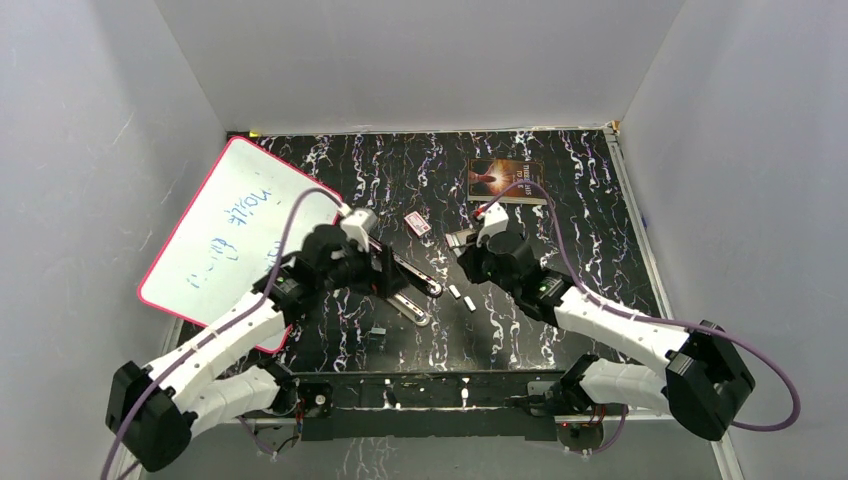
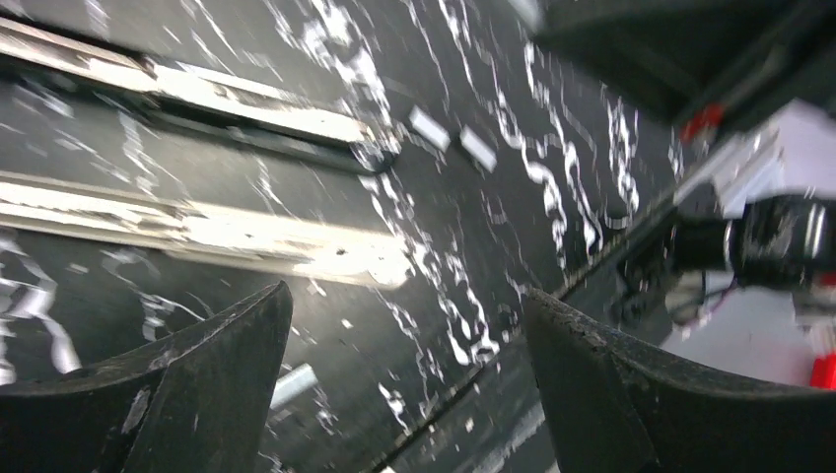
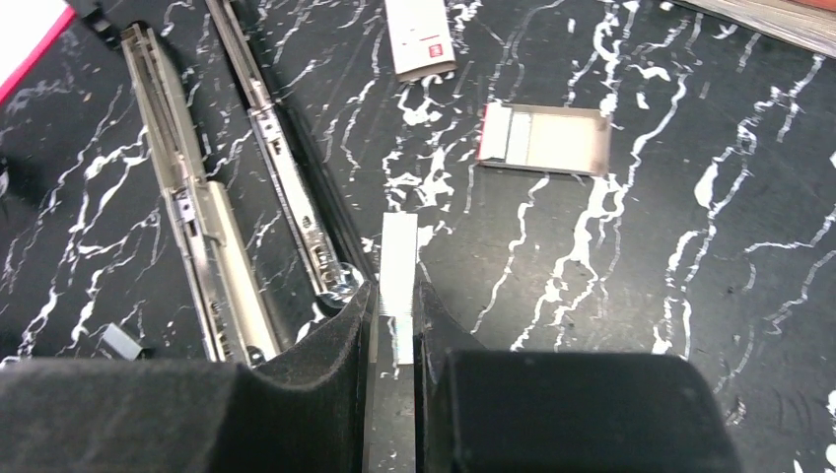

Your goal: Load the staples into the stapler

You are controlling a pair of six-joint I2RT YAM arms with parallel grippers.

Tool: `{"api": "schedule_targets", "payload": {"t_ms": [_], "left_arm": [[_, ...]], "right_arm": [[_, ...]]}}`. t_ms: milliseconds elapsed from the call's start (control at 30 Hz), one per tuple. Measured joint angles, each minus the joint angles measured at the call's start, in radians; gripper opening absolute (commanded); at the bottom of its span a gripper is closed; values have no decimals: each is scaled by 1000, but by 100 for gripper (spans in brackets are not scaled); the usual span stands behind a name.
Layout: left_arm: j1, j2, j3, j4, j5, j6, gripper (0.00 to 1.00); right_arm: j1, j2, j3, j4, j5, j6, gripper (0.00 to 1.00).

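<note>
The stapler (image 1: 418, 282) lies opened flat in the middle of the table, its two silvery rails (image 3: 187, 207) (image 3: 286, 172) spread apart. My right gripper (image 3: 397, 301) is shut on a thin white strip of staples (image 3: 398, 258), held just right of the rails' tips. Two loose staples strips (image 1: 455, 292) (image 1: 470, 303) lie to the right of the stapler, also seen as loose strips (image 2: 429, 128) (image 2: 478, 148) in the left wrist view. My left gripper (image 2: 404, 305) stands open and holds nothing, hovering near the stapler's hinge end, with both rails (image 2: 197, 232) beyond its fingers.
An open staple tray (image 3: 547, 138) and its box sleeve (image 3: 419, 39) lie behind the stapler. A book (image 1: 505, 180) sits at the back, and a whiteboard (image 1: 225, 235) leans at the left. A small staple piece (image 3: 118, 340) lies near the stapler.
</note>
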Motion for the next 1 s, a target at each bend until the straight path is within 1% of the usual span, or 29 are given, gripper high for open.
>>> {"api": "schedule_targets", "payload": {"t_ms": [100, 167, 233, 333, 433, 600, 1000], "left_arm": [[-145, 27, -37, -10, -39, -53, 86], [-222, 61, -53, -18, -71, -86, 86], [-273, 88, -66, -20, -89, -111, 87], [-321, 134, -88, -1, -103, -142, 87], [-347, 205, -101, 40, -108, -159, 87], [-360, 303, -104, 114, -112, -166, 89], [-360, 453, -79, 267, -118, -158, 89]], "right_arm": [[-42, -8, 0, -25, 0, 7, 0], [-63, -17, 0, -40, -1, 10, 0], [-77, -29, 0, -50, -1, 14, 0], [-88, -49, 0, -53, -1, 22, 0], [-93, -68, 0, -55, -3, 27, 0], [-93, -87, -1, -56, -4, 31, 0], [-97, -100, -1, -82, -6, 34, 0]]}}
